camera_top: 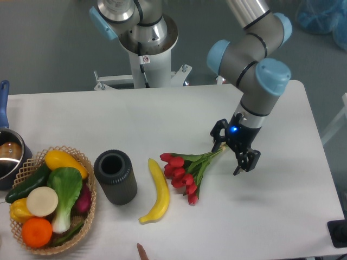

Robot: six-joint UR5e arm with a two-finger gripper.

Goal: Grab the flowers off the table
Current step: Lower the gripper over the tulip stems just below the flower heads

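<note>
While the gripper (236,149) hangs with fingers spread astride the stem end of the flowers (191,167), toward the table's (293,211) right edge, it should sink squarely before pinching.

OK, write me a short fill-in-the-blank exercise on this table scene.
1. The gripper stands open over the ____ end of the flowers.
2. The yellow fruit lying between the flowers and the black cylinder is a ____.
3. The vegetables sit in a wicker ____ at the left of the table.

Missing words: stem; banana; basket
</note>
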